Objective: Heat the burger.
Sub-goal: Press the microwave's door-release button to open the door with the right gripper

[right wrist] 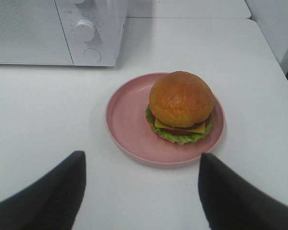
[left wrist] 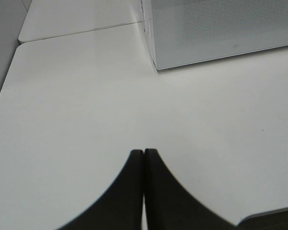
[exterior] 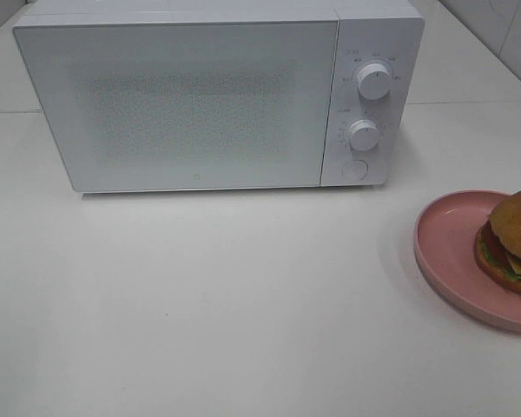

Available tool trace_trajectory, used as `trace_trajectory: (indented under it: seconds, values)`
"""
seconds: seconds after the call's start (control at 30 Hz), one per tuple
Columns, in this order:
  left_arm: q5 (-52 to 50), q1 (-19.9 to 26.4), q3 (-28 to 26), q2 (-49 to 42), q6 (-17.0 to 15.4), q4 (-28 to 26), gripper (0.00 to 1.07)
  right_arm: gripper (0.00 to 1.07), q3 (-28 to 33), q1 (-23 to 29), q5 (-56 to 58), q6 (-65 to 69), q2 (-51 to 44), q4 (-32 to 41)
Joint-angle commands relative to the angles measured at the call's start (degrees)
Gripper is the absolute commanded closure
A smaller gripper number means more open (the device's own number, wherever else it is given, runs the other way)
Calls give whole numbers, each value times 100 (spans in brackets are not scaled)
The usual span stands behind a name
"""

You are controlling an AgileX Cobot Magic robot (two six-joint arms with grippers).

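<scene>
We've got the white table [exterior: 200, 304] spread wide, and at its back stands the white microwave [exterior: 191, 104] with its door shut flat, so nothing can go in yet. Over on the right, well apart from the oven, the pink plate [exterior: 447, 248] carries the burger [exterior: 514, 239]. It sits bun up toward the plate's outer side, with lettuce and cheese peeking out. The right gripper [right wrist: 141, 155] has its jaws spread wide and grips nothing, hanging over the table just short of the plate with the burger dead ahead. The left gripper [left wrist: 144, 151] has its fingers pressed together, empty, over bare table with the microwave's left front corner ahead of it. As we read it, the door comes first. The round button [exterior: 354, 168] under the upper knob [exterior: 374, 81] and lower knob [exterior: 364, 135] looks like the release. We'd press it squarely and lightly, so the oven doesn't skid backward and neither dial gets nudged. The door probably hinges on the left, so we'd keep the left arm out of its swing. For the carry, we'd pinch the plate's rim rather than squeeze the bun, and hold it level so the burger doesn't slide.
</scene>
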Motion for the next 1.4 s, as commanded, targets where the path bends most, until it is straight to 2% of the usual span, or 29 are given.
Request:
trace_trajectory:
  seconds: [0.03, 1.4]
  values:
    - [-80, -34, 11, -143, -6, -40, 106, 43, 11, -23, -74, -17, -143, 34]
    - [-80, -34, 11, -143, -6, -40, 106, 43, 11, -23, -74, -17, -143, 34]
